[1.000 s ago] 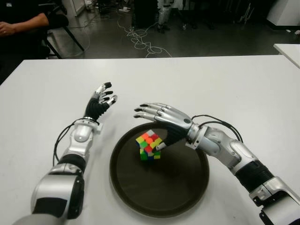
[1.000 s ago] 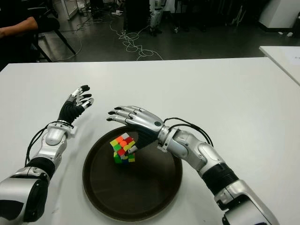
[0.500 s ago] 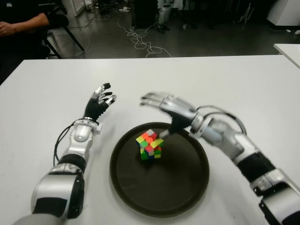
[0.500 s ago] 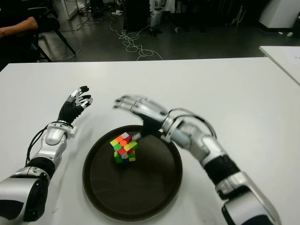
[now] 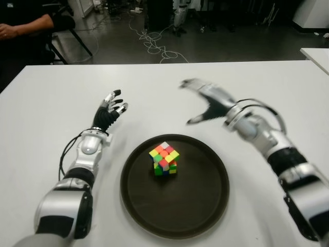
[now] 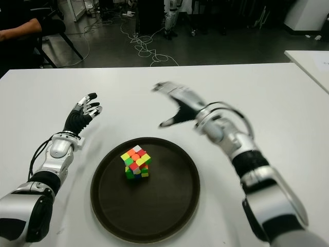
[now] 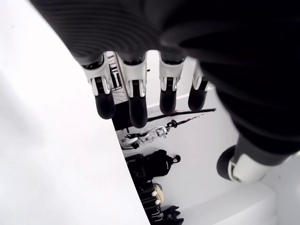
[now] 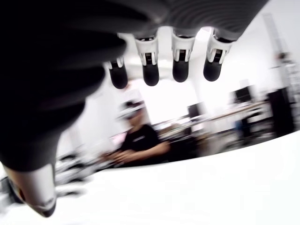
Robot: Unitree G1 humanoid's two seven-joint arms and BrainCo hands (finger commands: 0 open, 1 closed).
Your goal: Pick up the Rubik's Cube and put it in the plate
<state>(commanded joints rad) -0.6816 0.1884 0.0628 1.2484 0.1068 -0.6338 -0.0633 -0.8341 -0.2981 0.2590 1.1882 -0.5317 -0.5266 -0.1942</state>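
A scrambled Rubik's Cube (image 5: 164, 159) sits inside the dark round plate (image 5: 200, 206), left of the plate's middle, with no hand touching it. My right hand (image 5: 203, 100) hovers over the white table beyond the plate's far right rim, fingers spread and holding nothing; its wrist view shows the straight fingertips (image 8: 180, 70) with nothing between them. My left hand (image 5: 110, 110) shows to the left of the plate, fingers extended and holding nothing.
The white table (image 5: 257, 77) stretches wide on all sides of the plate. A seated person (image 5: 20, 25) is at the far left beyond the table. Cables lie on the floor (image 5: 154, 43) behind, and another white table corner (image 5: 316, 54) shows far right.
My right hand rose up and away to the far right of the plate. The cube stays in the plate. The left hand barely moved.
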